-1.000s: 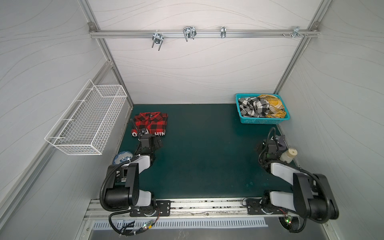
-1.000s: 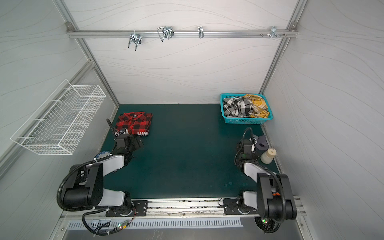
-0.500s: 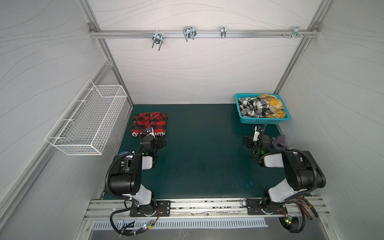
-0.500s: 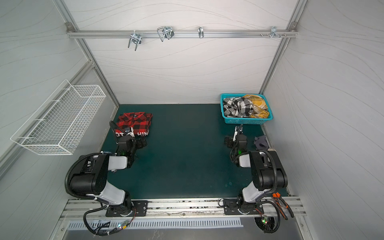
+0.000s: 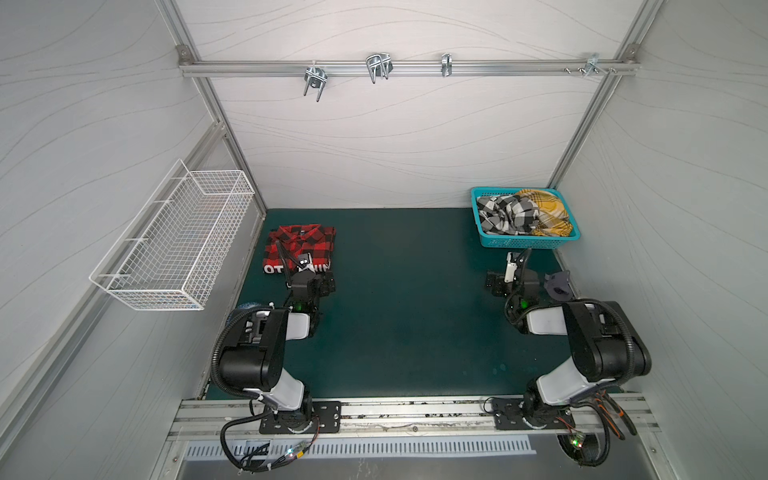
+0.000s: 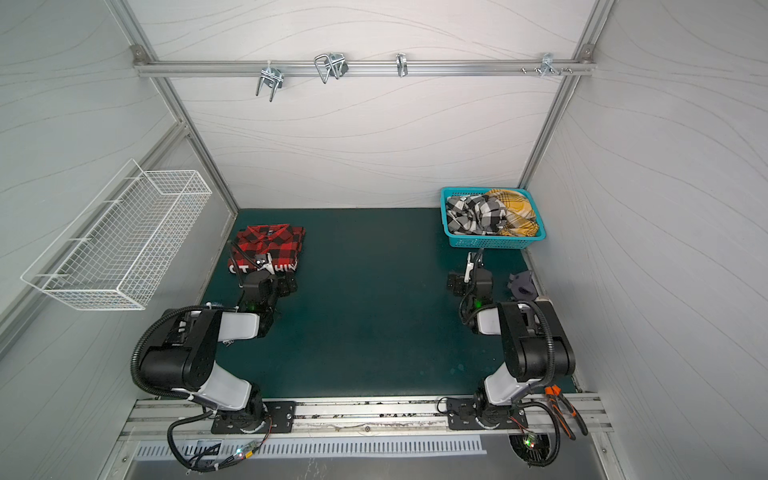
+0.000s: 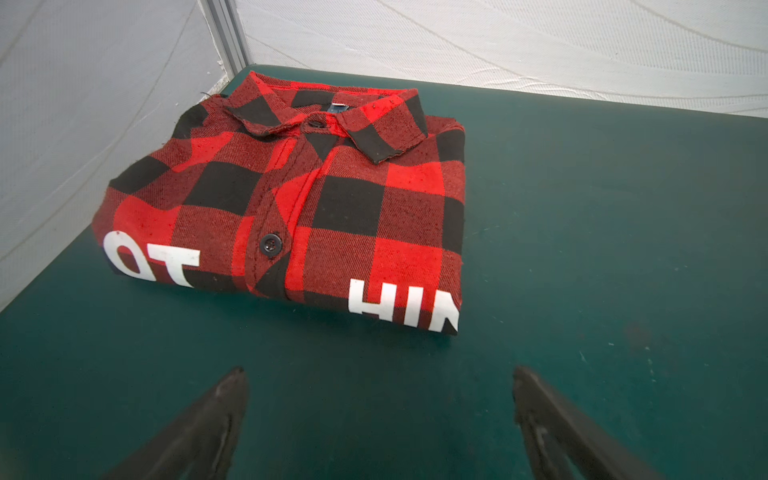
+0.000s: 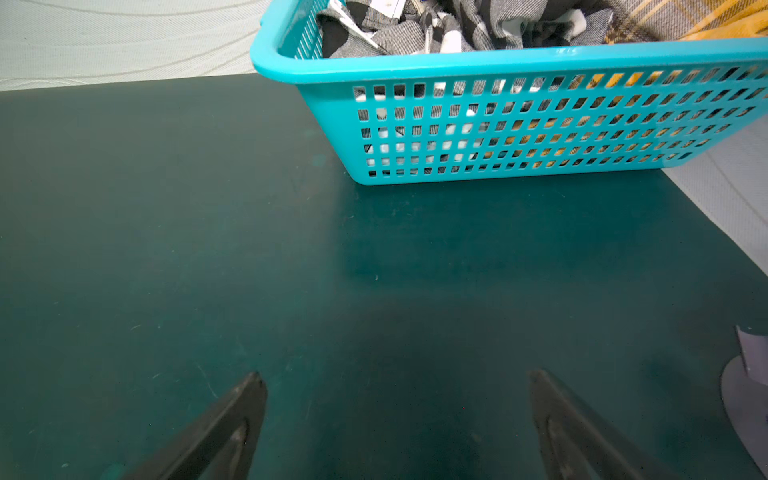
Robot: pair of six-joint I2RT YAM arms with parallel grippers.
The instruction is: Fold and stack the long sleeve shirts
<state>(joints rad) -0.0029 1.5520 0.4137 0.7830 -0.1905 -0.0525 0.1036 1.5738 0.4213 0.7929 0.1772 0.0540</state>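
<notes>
A red checked shirt is laid folded just beyond the left claw, spread empty like the right claw, by which the crumpled black-and-white shirt probably needs lifting from the blue basket next.

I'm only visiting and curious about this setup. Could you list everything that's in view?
red-and-black shirt: one, red and black check, folded, far left of the mat
black-and-white shirt: one, crumpled in the teal basket
mustard-yellow shirt: one, crumpled in the same basket
teal basket: one, far right of the mat
grey scrap: one, dark grey, right edge of the mat
wire basket: one, white, left wall
hooks: several, silver, back rail
pliers: one, orange-handled, front right
mat: one, dark green
left gripper: black, open, empty, facing the red-and-black shirt
right gripper: black, open, empty, facing the teal basket
</notes>
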